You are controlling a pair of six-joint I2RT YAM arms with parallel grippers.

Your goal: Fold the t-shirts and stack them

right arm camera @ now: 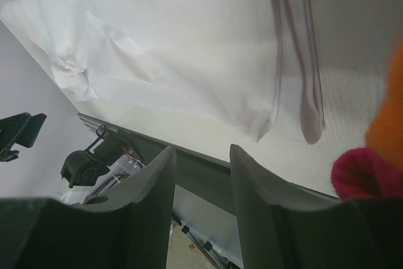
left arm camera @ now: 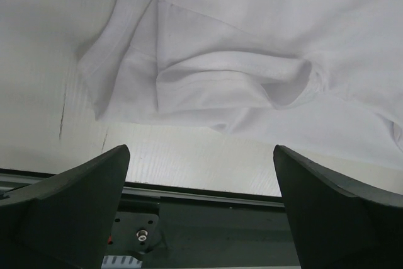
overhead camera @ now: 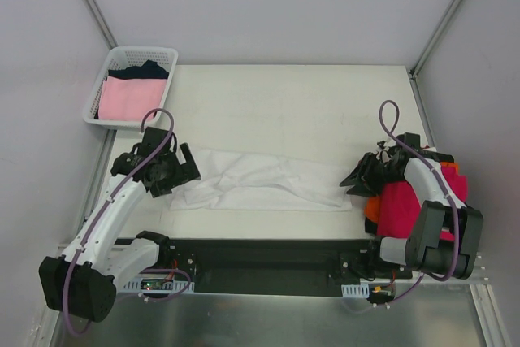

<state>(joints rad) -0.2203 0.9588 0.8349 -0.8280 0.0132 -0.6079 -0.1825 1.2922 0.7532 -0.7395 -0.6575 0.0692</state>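
Left gripper (left arm camera: pixel 201 174): fingers splayed wide, empty, just off crumpled left end of white t-shirt (overhead camera: pixel 260 180). Right gripper (right arm camera: pixel 203 155): fingers parted, gripping nothing, at its right end. Shirt flat along near edge of table (overhead camera: pixel 284 111). Far right: magenta-red shirt (overhead camera: pixel 406 205) heaped with orange shirt (overhead camera: pixel 372 209).

Parted fingers (right arm camera: pixel 151 206) near white t-shirt (right arm camera: pixel 170 48)

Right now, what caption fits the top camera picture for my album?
Left gripper and right gripper, both open, flank a white shirt spread on the table; basket far left, red-orange pile at right.
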